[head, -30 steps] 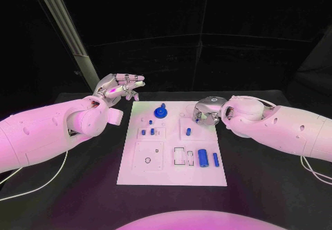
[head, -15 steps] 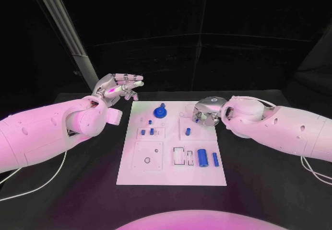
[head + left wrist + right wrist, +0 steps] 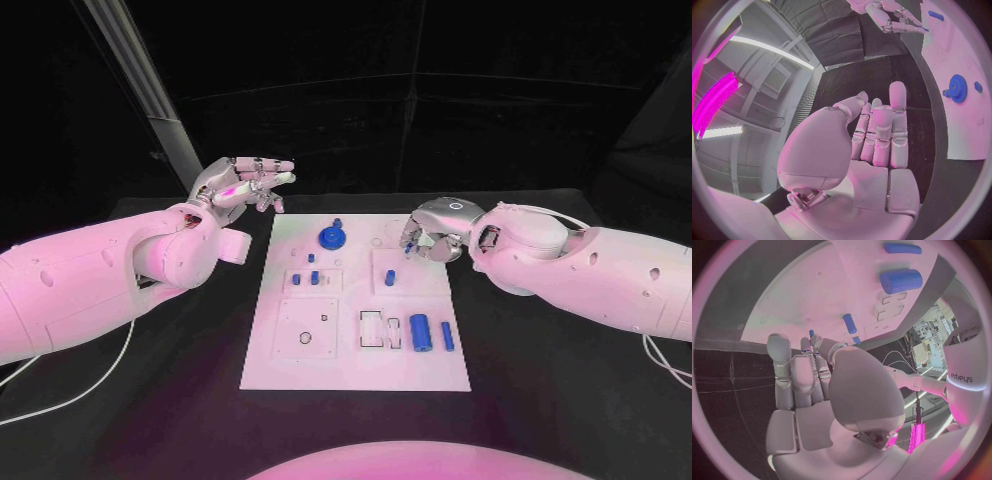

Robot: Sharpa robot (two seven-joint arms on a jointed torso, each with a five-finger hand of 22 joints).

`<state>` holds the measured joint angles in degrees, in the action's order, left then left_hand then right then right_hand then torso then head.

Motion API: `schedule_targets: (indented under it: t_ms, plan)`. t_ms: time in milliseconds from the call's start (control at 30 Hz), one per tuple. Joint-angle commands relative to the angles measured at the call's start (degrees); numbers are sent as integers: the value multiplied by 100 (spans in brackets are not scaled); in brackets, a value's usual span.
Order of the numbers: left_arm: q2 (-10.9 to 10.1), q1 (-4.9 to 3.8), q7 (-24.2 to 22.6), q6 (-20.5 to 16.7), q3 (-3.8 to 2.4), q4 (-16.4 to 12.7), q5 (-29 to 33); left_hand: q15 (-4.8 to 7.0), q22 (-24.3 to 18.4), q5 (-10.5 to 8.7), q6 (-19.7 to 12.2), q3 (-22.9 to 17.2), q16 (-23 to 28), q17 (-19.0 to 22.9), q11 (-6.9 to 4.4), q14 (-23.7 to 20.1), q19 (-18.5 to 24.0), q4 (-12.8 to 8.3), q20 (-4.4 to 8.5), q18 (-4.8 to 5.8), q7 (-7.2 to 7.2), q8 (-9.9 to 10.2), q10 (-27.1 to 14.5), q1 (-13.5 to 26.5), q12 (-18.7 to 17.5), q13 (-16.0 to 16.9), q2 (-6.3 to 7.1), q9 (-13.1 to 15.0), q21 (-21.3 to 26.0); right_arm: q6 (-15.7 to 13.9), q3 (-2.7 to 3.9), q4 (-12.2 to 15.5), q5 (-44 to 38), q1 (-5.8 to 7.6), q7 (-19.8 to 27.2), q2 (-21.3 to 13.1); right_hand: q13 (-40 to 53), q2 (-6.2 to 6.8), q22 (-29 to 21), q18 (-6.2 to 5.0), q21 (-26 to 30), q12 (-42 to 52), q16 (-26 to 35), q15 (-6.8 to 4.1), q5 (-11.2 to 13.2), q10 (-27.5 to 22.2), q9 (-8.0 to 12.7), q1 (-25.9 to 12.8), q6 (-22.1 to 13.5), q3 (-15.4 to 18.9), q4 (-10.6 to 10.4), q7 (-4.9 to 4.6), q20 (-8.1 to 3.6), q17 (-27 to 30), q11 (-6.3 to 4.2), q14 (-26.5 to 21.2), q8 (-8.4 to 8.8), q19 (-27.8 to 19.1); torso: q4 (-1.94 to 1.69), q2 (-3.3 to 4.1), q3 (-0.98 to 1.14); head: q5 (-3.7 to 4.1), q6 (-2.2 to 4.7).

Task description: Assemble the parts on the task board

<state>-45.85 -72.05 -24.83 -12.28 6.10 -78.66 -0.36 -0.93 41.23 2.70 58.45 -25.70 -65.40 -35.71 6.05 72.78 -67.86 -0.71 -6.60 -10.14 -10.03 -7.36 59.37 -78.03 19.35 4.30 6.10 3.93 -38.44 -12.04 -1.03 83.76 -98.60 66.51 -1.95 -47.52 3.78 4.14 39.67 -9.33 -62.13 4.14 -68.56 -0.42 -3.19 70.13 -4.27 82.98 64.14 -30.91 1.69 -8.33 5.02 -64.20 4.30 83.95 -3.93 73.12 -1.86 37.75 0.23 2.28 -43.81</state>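
Observation:
The white task board (image 3: 281, 355) lies in the middle of the table. At its far end a blue gear (image 3: 333, 236) stands on it, also seen as the gear (image 3: 959, 88). Small blue pegs (image 3: 306, 277) and another peg (image 3: 391, 275) stand in the middle. A thick blue cylinder (image 3: 421, 331) and a thin one (image 3: 449, 335) lie at the near right. My left hand (image 3: 242, 182) hangs above the table beyond the board's far left corner, fingers straight, holding nothing. My right hand (image 3: 433, 232) hovers over the board's far right part, and a small blue part (image 3: 811, 333) shows between thumb and fingertips.
A metal post (image 3: 144, 95) rises behind my left arm. Black table (image 3: 534, 380) surrounds the board on both sides. Rectangular slots (image 3: 372, 328) and a round hole (image 3: 307, 337) mark the board's near half.

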Motion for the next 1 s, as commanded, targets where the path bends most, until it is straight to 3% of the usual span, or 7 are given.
schedule_targets:
  t_ms: [33, 300, 533, 700, 733, 833, 1000]
  plan:
    - [6, -8, -26, -52, -3, -1, 31, -7, -10, 34, -21, 2, 29, 8, 2, -47, 36, -32, 3, -29, -28, -16, -34, 12, 36, -6, 16, -4, 23, -325, 18, 150, 267, 27, -47, -108, -7, 8, 20, 86, -43, -37, -16, -30, -24, 4, -4, -70, 33, -39, 11, -17, 12, -4, 11, 216, 4, 31, -6, 2, -5, -12, 7]
    - [28, -9, -33, -85, -4, -3, 31, -8, -12, 34, -23, 1, 27, 5, 4, -47, 36, -33, 1, -28, -31, -19, -37, 11, 40, -6, 14, -3, 24, -400, 96, 694, 504, 41, -45, -192, -7, 13, 55, 91, -65, -39, -33, -31, -27, 3, -4, -77, 32, -49, 18, -21, 12, -20, 12, 219, 5, 40, 11, 6, 3, -77, 7]
    - [97, -10, -35, -97, -4, 6, 31, -8, -12, 34, -23, 1, 27, 5, 4, -47, 36, -33, 1, -28, -31, -19, -37, 11, 40, -6, 14, -3, 24, -266, 107, 1018, 517, 39, -44, 134, -8, 20, 58, 90, -72, -44, -32, -30, -31, -5, -2, -92, 29, -66, 27, -27, 11, -10, 17, 218, 8, 37, -20, 6, -8, -155, -30]
    - [172, -10, -31, -95, -4, 14, 31, -11, -14, 35, -26, 1, 28, 11, 7, -50, 36, -35, -1, -28, -36, -23, -43, 9, 45, -5, 12, -2, 27, -120, 98, 1011, 397, 16, -36, 493, -8, 16, 65, 91, -78, -44, -40, -29, -32, -5, -3, -101, 30, -74, 27, -29, 11, -16, 19, 220, 7, 38, -31, 8, -14, -250, -75]
    - [184, -10, -30, -95, -5, 14, 31, -11, -14, 35, -26, 1, 28, 11, 7, -50, 36, -35, -1, -28, -36, -23, -43, 9, 45, -5, 12, -2, 27, -91, 93, 988, 368, -4, -33, 563, -8, 16, 65, 91, -78, -44, -40, -29, -32, -5, -3, -101, 30, -74, 27, -29, 11, -16, 19, 220, 7, 38, -19, 8, -15, -280, -90]
    - [218, -11, -28, -97, -5, 14, 31, -11, -14, 35, -26, 1, 28, 11, 7, -50, 36, -35, -1, -28, -36, -23, -43, 9, 45, -5, 12, -2, 27, -7, 80, 929, 273, -112, -29, 737, -7, 13, 66, 91, -80, -43, -43, -28, -33, -3, -3, -106, 32, -78, 27, -30, 11, -17, 19, 220, 6, 37, 5, 8, -10, -359, -111]
    - [256, -12, -20, -94, -5, 7, 31, -15, -16, 35, -33, 4, 32, 22, 12, -55, 37, -38, -4, -28, -40, -26, -52, 9, 50, -5, 14, -2, 30, 136, 35, 798, 131, -296, -25, 988, -7, 11, 64, 90, -79, -43, -44, -28, -33, -2, -3, -110, 33, -81, 27, -31, 10, -17, 19, 220, 6, 35, 13, 18, 3, -444, -157]
